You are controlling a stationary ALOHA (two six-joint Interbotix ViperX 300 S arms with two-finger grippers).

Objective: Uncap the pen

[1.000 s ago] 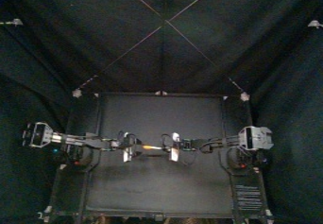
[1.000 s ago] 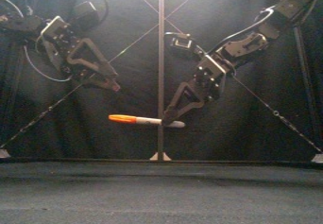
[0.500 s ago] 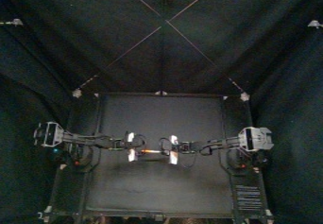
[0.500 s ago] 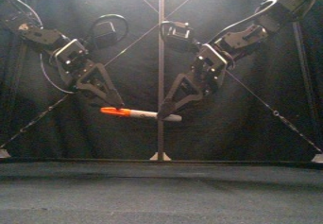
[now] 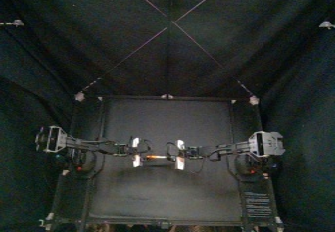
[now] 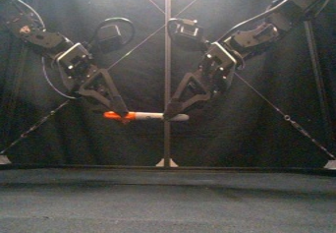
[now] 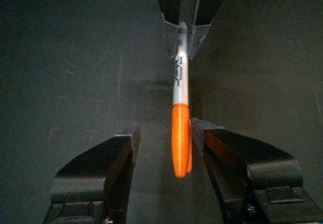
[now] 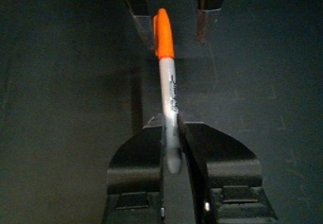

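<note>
A marker pen (image 6: 148, 114) hangs level above the table, its orange cap (image 6: 116, 115) pointing left. My right gripper (image 6: 174, 111) is shut on the pale barrel (image 8: 167, 95) near its back end. My left gripper (image 6: 116, 109) has come in from the left and straddles the cap (image 7: 180, 143). Its jaws stand open, with a gap on only one side of the cap. In the top view the pen (image 5: 157, 159) spans the short space between the left gripper (image 5: 136, 159) and the right gripper (image 5: 179, 158), over the middle of the table.
Below the pen lies only the black table (image 5: 164, 118), with black curtains behind and on both sides. Both arms slope down toward the centre, leaving free room in front of and behind the pen.
The left gripper has swung down and right until its jaws sit around the orange cap. The right gripper has lifted and levelled the pen slightly.
</note>
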